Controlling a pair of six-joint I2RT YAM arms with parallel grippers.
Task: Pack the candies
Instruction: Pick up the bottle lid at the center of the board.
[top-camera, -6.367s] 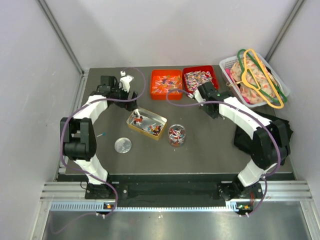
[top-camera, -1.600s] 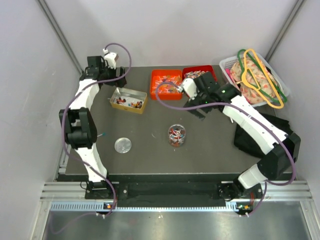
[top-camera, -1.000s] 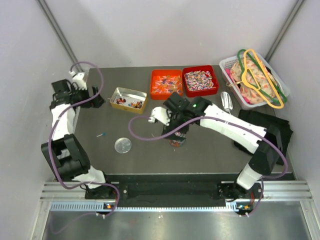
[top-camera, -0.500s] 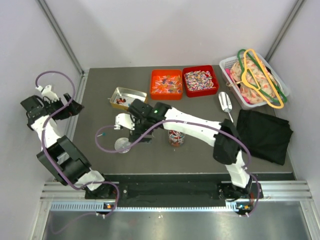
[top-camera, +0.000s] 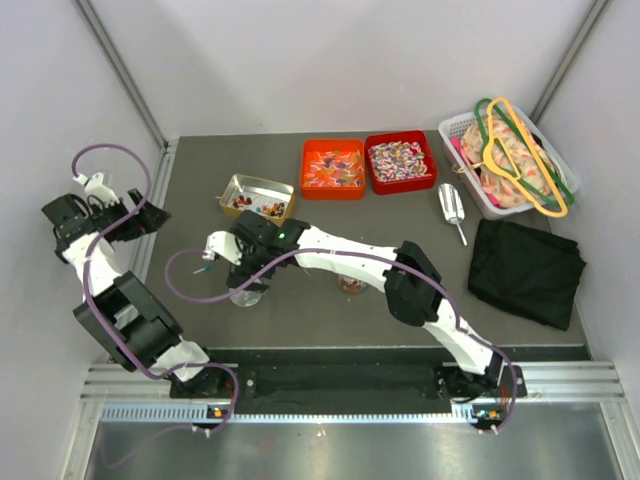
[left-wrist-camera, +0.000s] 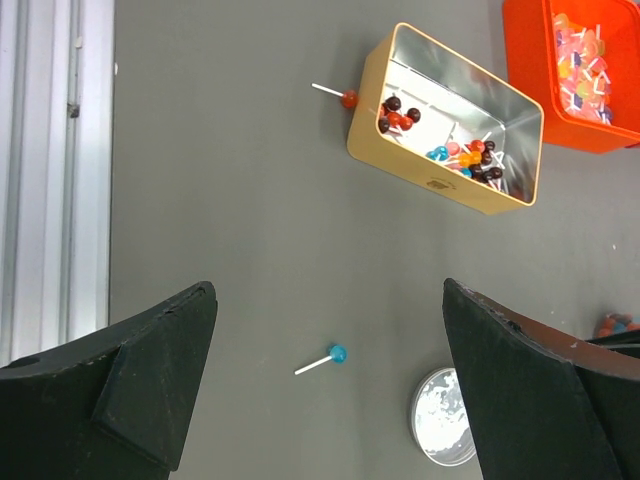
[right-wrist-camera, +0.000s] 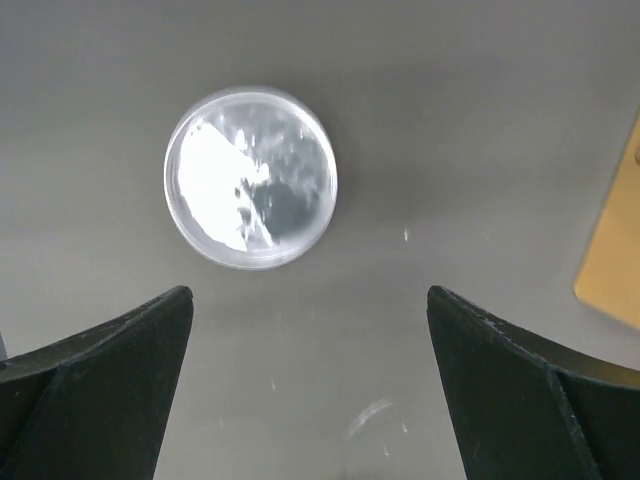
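My right tool (right-wrist-camera: 308, 292) hangs directly over the round clear lid (right-wrist-camera: 250, 178), which lies on the worktop (top-camera: 330, 318) on the near side of the gold tin (top-camera: 257, 197). Its jaws are spread wide with nothing between them. My left tool (left-wrist-camera: 328, 290) sits off to the tin's left, just as wide and empty. The candies (top-camera: 398, 158) fill the red tray (top-camera: 402, 189), to the right of the tin and beside the orange tray (top-camera: 333, 194). A blue lollipop (left-wrist-camera: 337, 353) lies loose near the tin.
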